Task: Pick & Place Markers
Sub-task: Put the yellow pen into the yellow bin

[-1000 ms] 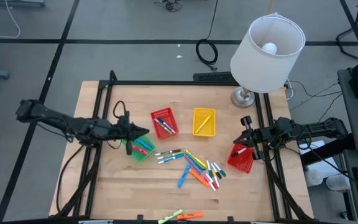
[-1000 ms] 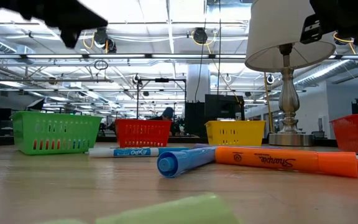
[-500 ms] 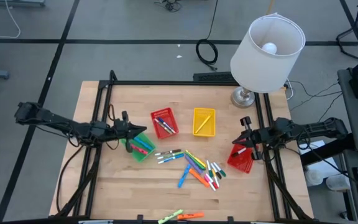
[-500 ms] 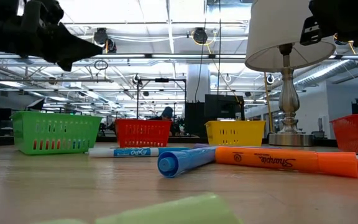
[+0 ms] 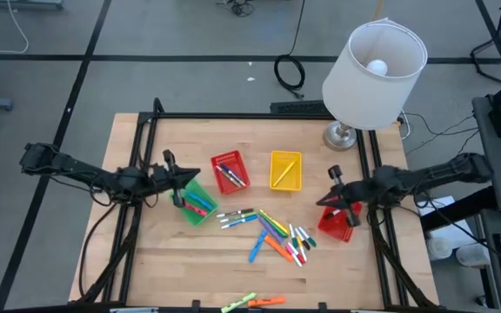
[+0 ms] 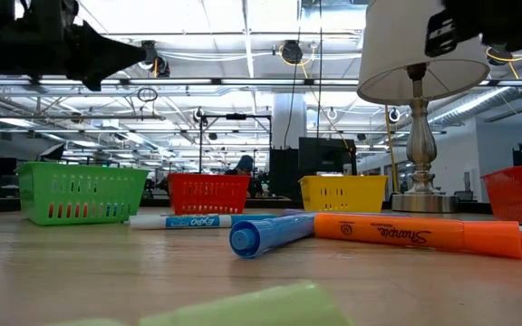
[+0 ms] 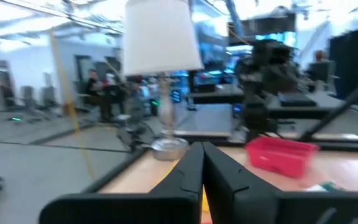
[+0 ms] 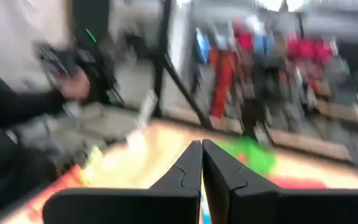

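Most of the markers lie loose in a heap at the middle of the tabletop, with a few more at its front edge and some already inside the green basket and the red basket. The left claw hangs over the green basket's rim with its fingers together and nothing between them, as its wrist view shows. The right claw sits beside the second red basket at the right edge, fingers likewise pressed together and empty. Judging from this, the step in hand is a fresh pick from the heap. To do it well, the chosen claw should spread its fingers before descending, single out a marker at the heap's edge, and close across its narrow width, not along its length, so neighbours stay put.
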Motion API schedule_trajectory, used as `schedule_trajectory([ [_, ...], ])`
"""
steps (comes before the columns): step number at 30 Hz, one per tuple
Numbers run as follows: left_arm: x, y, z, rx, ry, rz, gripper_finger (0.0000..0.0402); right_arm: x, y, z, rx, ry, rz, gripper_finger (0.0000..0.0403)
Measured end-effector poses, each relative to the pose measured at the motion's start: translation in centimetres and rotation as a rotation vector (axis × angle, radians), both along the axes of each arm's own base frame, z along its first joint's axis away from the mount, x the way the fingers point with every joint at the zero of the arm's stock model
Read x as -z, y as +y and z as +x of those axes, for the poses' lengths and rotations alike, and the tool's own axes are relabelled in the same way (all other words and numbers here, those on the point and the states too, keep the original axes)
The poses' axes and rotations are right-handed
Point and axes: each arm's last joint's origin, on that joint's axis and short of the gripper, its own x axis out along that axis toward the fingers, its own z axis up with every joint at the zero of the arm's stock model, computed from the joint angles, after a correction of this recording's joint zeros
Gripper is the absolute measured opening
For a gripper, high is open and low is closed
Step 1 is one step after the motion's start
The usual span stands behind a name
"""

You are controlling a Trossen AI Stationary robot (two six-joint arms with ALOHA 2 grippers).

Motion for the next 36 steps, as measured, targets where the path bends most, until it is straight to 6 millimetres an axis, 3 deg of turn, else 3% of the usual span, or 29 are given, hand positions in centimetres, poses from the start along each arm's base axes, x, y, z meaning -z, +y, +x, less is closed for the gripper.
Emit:
schedule_trajectory([
  [7,0.0,0.1,0.0,-0.055,0.034,0.084,0.0024,1.2,0.9,5.1,0.153,0.430,0.019,0.0000],
  [14,0.0,0.1,0.0,-0.062,0.045,0.116,0.0025,2.4,3.9,10.9,0.318,0.846,-0.009,0.0000],
  [20,0.0,0.1,0.0,-0.061,0.040,0.110,0.0026,3.3,7.5,14.7,0.333,0.969,-0.014,0.0000],
  [29,-0.2,0.1,-0.1,-0.062,0.014,0.103,0.0026,5.5,8.2,16.2,0.394,1.015,0.006,0.0009],
  [36,-0.2,0.1,-0.1,-0.068,0.023,0.131,0.0026,6.5,8.2,16.6,0.437,1.040,0.062,0.0096],
])
